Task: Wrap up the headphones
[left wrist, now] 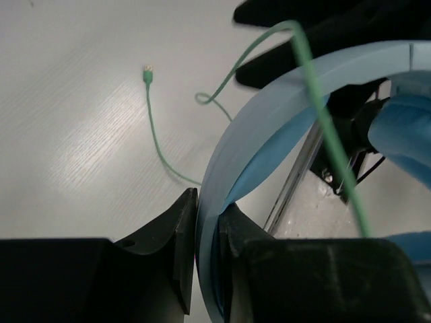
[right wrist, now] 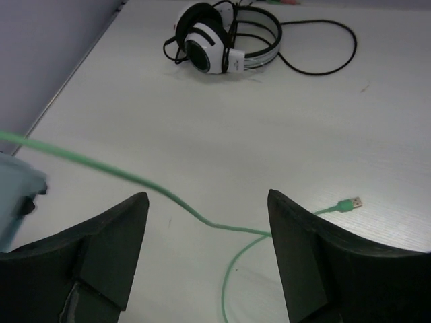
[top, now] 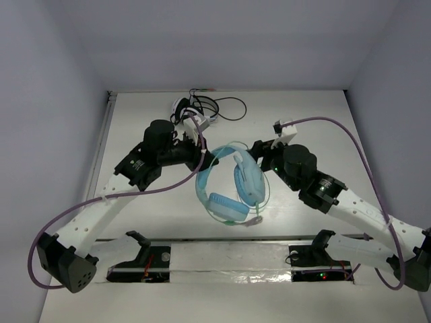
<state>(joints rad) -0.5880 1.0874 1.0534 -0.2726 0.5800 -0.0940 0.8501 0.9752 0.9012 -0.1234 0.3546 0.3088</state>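
Light blue padded over-ear headphones (top: 248, 182) sit between your grippers, wide band pinched tight in your left gripper (left wrist: 207, 210). Your right gripper (right wrist: 205, 202) gapes, empty, thin pale-green cable (right wrist: 195, 216) slack beneath its jaws; untensioned, any loops may slip off.

Headphones (top: 248, 182) held above table (top: 303, 114), smaller headset (top: 182, 106) behind

The white desk (left wrist: 81, 134) looks like matt laminate with a faint wood grain. The light blue over-ear headphones (left wrist: 269, 114) have a smooth satin plastic band and a thin pale-green rubbery cable (left wrist: 158, 145). The smaller black-and-white headphones (right wrist: 225, 44) are glossy plastic. The left end effector (left wrist: 207, 202) and right end effector (right wrist: 207, 202) are matt black plastic.
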